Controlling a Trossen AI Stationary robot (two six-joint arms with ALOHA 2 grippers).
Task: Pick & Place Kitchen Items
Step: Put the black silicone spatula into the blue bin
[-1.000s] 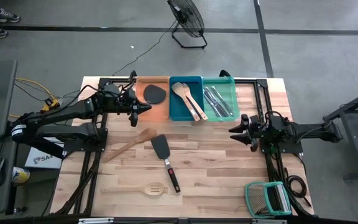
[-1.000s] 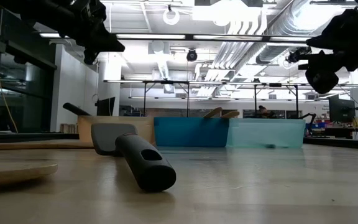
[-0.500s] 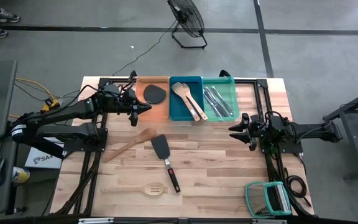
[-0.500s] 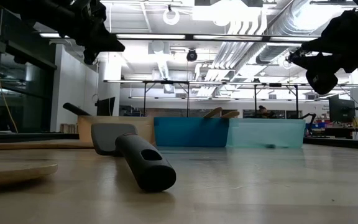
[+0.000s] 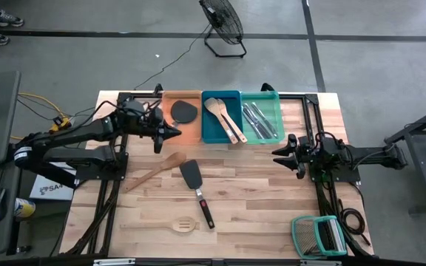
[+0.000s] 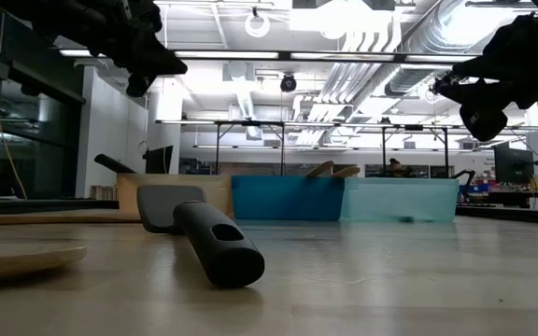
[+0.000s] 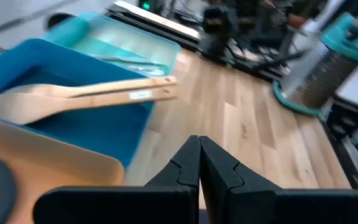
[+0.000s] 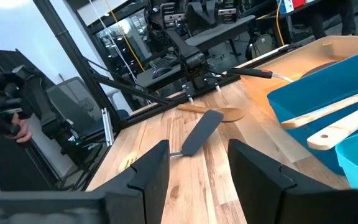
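Three trays (image 5: 228, 137) already hold utensils, but a black spatula (image 5: 196, 189) and two wooden spoons (image 5: 154, 169) remain on the table (left gripper (image 5: 174, 131) closed empty, right gripper (image 5: 278, 154) open empty)

black spatula (image 5: 196, 190), wooden spoon (image 5: 154, 170) and slotted wooden spoon (image 5: 177, 224) lie flat on the table; other utensils rest in the trays.

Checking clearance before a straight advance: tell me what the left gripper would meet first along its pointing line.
The shut left gripper points over the front edge of the orange tray; if it stays above the rim, the way looks free.
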